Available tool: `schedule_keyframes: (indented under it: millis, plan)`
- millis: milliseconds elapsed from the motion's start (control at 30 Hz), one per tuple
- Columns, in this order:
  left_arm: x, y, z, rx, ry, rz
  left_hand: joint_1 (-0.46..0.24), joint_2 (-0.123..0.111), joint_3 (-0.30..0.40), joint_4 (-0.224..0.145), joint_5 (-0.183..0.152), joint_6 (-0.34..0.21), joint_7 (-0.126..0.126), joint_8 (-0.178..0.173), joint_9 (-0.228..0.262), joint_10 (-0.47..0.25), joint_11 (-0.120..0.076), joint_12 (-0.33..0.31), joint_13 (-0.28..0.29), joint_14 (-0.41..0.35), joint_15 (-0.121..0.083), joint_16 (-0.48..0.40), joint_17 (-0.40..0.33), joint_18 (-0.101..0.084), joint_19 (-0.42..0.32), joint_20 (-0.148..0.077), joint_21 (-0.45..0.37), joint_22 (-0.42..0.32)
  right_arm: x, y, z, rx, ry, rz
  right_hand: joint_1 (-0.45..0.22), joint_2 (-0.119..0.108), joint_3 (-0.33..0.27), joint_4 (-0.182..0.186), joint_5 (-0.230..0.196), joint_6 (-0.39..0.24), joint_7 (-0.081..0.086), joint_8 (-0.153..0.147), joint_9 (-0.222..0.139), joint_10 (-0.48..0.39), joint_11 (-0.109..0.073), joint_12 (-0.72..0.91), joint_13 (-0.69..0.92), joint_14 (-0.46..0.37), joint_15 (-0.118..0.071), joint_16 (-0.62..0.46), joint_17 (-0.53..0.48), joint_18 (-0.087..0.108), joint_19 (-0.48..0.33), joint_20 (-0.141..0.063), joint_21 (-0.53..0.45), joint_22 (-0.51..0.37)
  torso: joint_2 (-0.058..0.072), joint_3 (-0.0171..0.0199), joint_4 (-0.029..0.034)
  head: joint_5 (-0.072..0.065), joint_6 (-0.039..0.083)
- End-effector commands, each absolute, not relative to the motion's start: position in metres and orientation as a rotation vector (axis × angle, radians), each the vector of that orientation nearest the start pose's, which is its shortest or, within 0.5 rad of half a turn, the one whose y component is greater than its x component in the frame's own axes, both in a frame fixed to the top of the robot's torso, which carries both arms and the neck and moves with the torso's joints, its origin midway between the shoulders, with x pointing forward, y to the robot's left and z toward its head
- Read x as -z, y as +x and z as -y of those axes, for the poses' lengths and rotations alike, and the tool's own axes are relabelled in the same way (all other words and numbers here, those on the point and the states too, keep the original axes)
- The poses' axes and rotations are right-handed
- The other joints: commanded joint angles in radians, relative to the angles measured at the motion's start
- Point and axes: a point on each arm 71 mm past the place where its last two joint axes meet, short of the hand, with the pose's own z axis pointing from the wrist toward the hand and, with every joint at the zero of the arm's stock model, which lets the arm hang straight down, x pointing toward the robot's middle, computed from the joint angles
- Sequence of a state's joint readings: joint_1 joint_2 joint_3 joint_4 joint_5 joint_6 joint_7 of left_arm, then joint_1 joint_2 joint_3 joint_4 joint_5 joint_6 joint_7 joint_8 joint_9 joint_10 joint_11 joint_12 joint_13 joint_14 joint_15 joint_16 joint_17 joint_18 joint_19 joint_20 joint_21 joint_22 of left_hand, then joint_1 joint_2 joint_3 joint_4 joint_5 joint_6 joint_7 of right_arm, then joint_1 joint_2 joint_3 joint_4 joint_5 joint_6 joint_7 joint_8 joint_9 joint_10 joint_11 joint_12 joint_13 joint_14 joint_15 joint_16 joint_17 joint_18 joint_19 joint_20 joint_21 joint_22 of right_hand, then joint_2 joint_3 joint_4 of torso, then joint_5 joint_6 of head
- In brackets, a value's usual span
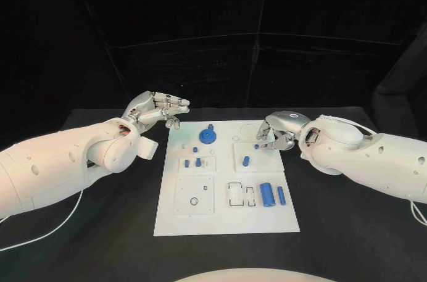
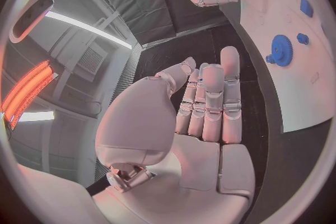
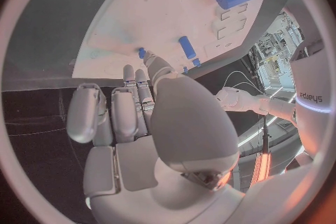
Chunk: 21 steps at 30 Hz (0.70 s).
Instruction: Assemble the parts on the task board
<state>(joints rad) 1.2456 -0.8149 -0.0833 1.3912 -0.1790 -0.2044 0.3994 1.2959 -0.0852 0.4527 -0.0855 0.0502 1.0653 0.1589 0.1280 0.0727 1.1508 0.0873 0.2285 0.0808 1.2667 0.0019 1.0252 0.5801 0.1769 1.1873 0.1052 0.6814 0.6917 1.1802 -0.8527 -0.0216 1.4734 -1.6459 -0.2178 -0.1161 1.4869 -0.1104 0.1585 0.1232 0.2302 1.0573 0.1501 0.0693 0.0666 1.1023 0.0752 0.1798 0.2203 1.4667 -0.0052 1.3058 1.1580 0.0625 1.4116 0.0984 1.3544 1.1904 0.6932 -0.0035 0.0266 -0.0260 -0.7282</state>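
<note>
Black table, white task board (image 1: 227, 223); left hand (image 1: 160, 111) empty, fingers apart; right hand (image 1: 277, 134) grasp unclear; legible writing: "sharpa" on the robot's body.

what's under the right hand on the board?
The right hand hovers over the white board's far right area. A small blue peg shows at its fingertips; anything directly beneath the palm is covered.

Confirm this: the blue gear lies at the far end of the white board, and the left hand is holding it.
Not quite. The blue gear does lie at the far end of the white board, but the left hand holds nothing; it hovers off the board's edge, as the head view shows.
</note>
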Motion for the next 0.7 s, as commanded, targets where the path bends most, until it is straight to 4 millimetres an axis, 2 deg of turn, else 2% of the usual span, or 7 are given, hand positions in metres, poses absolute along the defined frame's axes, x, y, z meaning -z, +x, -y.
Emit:
schedule_keyframes:
  millis: [33,533,700]
  plan:
    - [0.173,0.512,-0.226,1.565,-0.919,-1.442,-0.002,0.004,-0.008,-0.001,-0.001,0.005,0.003,0.006,-0.001,0.002,0.000,0.008,0.001,-0.010,0.002,-0.006,-0.006,0.006,-0.009,0.000,-0.006,-0.002,0.198,0.493,0.214,-0.455,-0.358,-1.701,0.004,-0.009,0.021,-0.003,-0.007,-0.006,0.002,-0.005,-0.001,0.002,0.010,-0.008,-0.016,0.030,0.006,-0.004,-0.002,0.015,0.001,0.007,-0.004,-0.001,0.001,-0.0003,0.0012,0.001,-0.001]
    - [0.175,0.513,-0.228,1.561,-0.928,-1.454,-0.001,0.004,-0.015,-0.003,-0.001,-0.002,0.005,0.008,-0.002,-0.004,0.002,0.013,0.002,-0.021,0.004,-0.018,-0.027,0.006,-0.012,0.001,-0.014,-0.008,0.207,0.495,0.199,-0.491,-0.372,-1.733,0.004,-0.014,0.079,-0.007,-0.018,-0.006,0.006,-0.003,0.000,0.013,0.012,-0.013,-0.056,0.029,0.007,-0.004,-0.003,0.015,0.001,0.009,-0.004,-0.002,0.000,-0.0004,-0.0008,0.002,-0.006]
    - [0.175,0.513,-0.227,1.561,-0.929,-1.459,0.000,0.004,-0.017,-0.004,-0.001,-0.004,0.006,0.008,-0.002,-0.007,0.002,0.015,0.002,-0.024,0.004,-0.020,-0.031,0.005,-0.013,0.002,-0.016,-0.009,0.211,0.496,0.198,-0.487,-0.374,-1.751,0.007,-0.012,0.117,-0.012,-0.035,0.002,0.006,-0.001,0.001,0.024,0.011,-0.013,-0.073,0.030,0.006,-0.003,-0.001,0.015,0.002,0.009,-0.003,0.000,0.000,-0.0008,0.0000,0.001,-0.008]
